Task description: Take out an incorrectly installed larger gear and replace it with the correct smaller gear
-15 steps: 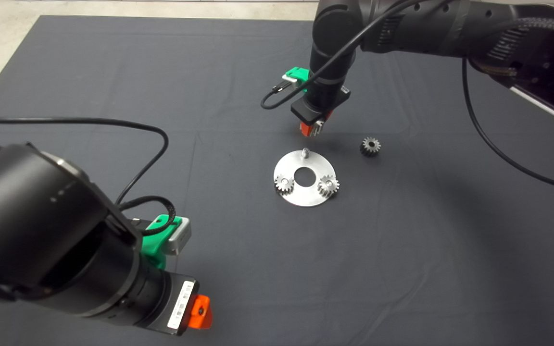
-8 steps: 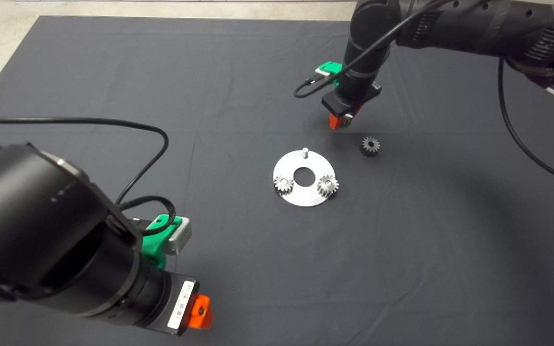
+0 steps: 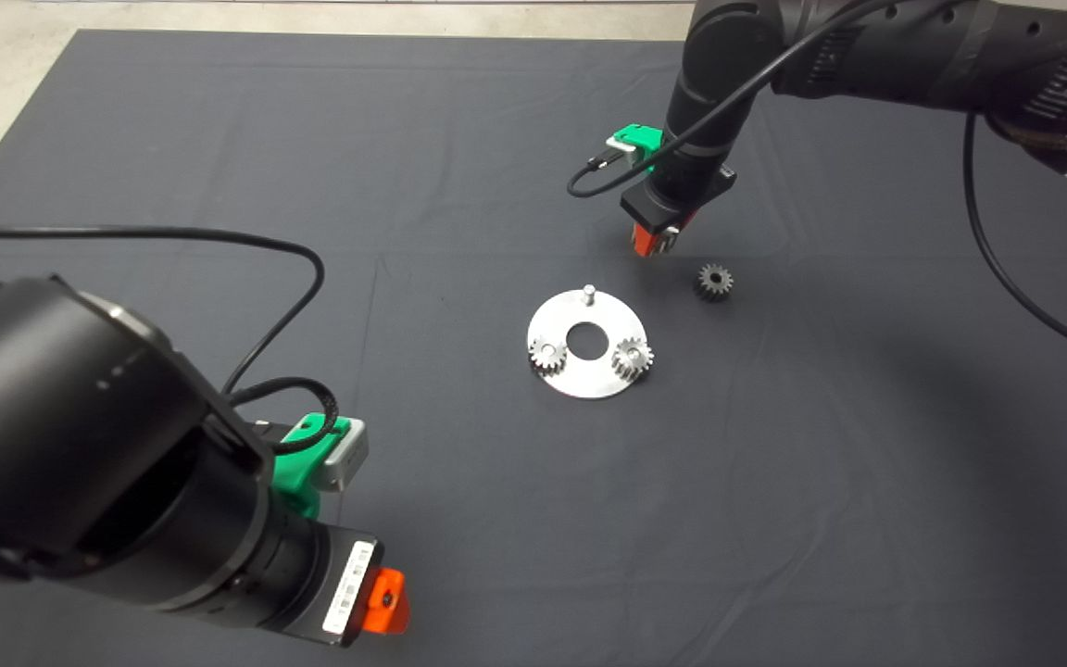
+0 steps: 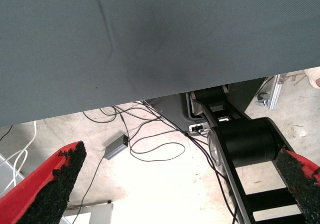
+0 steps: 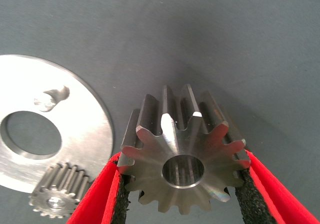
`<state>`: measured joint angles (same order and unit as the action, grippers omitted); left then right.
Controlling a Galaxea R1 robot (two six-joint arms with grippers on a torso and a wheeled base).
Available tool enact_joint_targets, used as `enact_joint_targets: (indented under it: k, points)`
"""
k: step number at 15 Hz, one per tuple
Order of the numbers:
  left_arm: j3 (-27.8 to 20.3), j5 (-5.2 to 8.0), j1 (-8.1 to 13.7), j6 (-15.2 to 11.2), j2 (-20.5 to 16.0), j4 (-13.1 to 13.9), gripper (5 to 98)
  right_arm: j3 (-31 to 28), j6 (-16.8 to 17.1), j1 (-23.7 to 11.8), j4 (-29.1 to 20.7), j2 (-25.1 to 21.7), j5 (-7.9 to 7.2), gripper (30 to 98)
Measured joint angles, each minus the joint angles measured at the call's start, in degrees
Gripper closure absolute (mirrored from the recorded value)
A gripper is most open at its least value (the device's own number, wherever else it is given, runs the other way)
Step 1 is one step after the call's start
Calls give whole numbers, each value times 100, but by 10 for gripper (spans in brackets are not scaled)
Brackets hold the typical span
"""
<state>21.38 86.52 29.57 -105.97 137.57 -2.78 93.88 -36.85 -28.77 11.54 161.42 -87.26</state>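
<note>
My right gripper [image 3: 656,243] hovers over the mat behind the round steel plate [image 3: 580,372], between the plate's bare pin [image 3: 589,293] and a dark gear [image 3: 712,281] lying loose on the mat. In the right wrist view the right gripper [image 5: 182,161] is shut on the larger gear [image 5: 170,139], its broad teeth pressed between the black pads. Two fine-toothed small gears [image 3: 547,355] [image 3: 632,356] sit on the plate. The loose gear on the mat looks like the smaller gear. My left gripper [image 3: 385,600] is parked at the lower left, open.
The right wrist view shows the plate [image 5: 85,124] with its empty pin [image 5: 50,97] and one small gear [image 5: 57,196]. The left wrist view looks past the mat's edge [image 4: 150,98] to the floor, cables and the robot's base [image 4: 245,144].
The right gripper, holding the larger gear, has moved from just behind the plate's pin to the right and back, then dipped slightly. The left arm has not moved.
</note>
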Motion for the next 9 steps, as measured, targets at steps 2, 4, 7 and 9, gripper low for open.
enact_joint_targets:
  k: [2,4,7,9]
  points:
    - [0,0,0,-1,2,0,55,-6,0,0,0,-97,-6,811]
    - [0,-2,0,0,2,0,55,-6,-2,0,1,-161,-28,812]
    - [0,-2,0,-1,1,0,55,-15,-3,5,0,-171,-20,813]
    - [0,-2,0,-1,2,0,55,-30,-5,22,0,-171,-13,813]
